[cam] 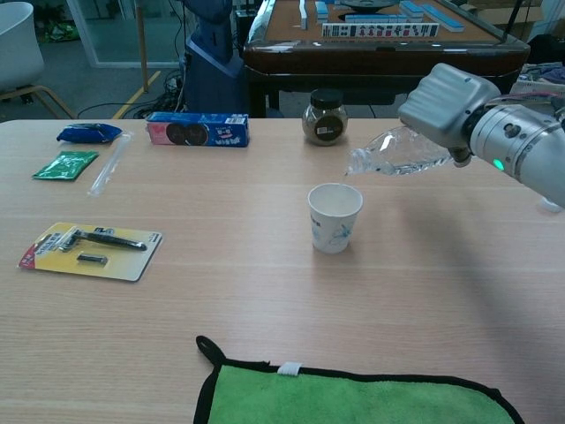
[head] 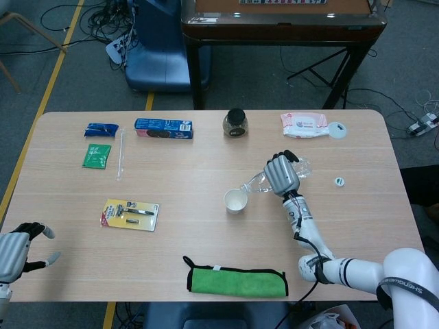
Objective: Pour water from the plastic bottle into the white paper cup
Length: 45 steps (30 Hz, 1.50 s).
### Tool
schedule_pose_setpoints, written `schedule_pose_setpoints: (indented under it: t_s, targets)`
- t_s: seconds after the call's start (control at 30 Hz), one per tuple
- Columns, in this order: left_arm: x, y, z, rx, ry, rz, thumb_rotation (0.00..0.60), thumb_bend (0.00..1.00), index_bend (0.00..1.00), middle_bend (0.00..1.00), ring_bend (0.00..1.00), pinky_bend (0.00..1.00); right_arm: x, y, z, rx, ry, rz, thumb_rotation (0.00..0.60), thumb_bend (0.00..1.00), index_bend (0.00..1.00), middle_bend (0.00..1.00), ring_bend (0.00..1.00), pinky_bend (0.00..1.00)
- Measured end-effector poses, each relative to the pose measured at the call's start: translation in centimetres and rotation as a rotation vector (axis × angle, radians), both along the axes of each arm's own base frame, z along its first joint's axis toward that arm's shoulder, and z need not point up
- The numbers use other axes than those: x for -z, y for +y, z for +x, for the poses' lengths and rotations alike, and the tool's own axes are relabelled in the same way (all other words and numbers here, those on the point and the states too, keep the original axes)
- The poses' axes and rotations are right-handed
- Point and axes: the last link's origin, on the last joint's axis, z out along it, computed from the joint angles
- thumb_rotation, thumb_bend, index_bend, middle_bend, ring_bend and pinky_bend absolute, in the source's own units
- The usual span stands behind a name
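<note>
The white paper cup point(head: 235, 201) point(cam: 335, 217) stands upright near the table's middle. My right hand point(head: 281, 173) point(cam: 444, 102) grips a clear plastic bottle point(cam: 395, 155) point(head: 259, 181), held almost level with its open mouth tipped down to the left. The mouth hangs just above the cup's right rim. No stream of water is visible. The bottle cap point(head: 338, 181) lies on the table to the right. My left hand point(head: 17, 250) hovers at the table's near left corner, fingers apart, holding nothing.
A green cloth point(head: 237, 281) point(cam: 353, 397) lies at the near edge. A razor pack point(head: 130, 214) point(cam: 91, 248) sits left of the cup. Along the far side are a cookie box point(head: 163, 127), a dark-lidded jar point(head: 235, 123) point(cam: 325, 116), wet wipes point(head: 302, 124), a straw point(head: 121, 155) and two small packets.
</note>
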Motion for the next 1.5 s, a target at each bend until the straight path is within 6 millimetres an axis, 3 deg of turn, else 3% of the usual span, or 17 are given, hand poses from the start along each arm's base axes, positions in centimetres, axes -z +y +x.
schedule_pose_setpoints:
  t_s: [1.03, 1.5]
  targets:
    - [0.0, 0.0, 0.0, -0.002, -0.004, -0.002, 0.600, 0.14, 0.50, 0.43, 0.34, 0.55, 0.2, 0.3, 0.1, 0.001, 0.024, -0.004, 0.600, 0.17, 0.60, 0.60, 0.51, 0.57]
    - [0.0, 0.0, -0.1, -0.004, -0.003, -0.005, 0.600, 0.14, 0.50, 0.43, 0.34, 0.55, 0.9, 0.8, -1.3, 0.149, -0.349, 0.075, 0.600, 0.16, 0.60, 0.60, 0.51, 0.57]
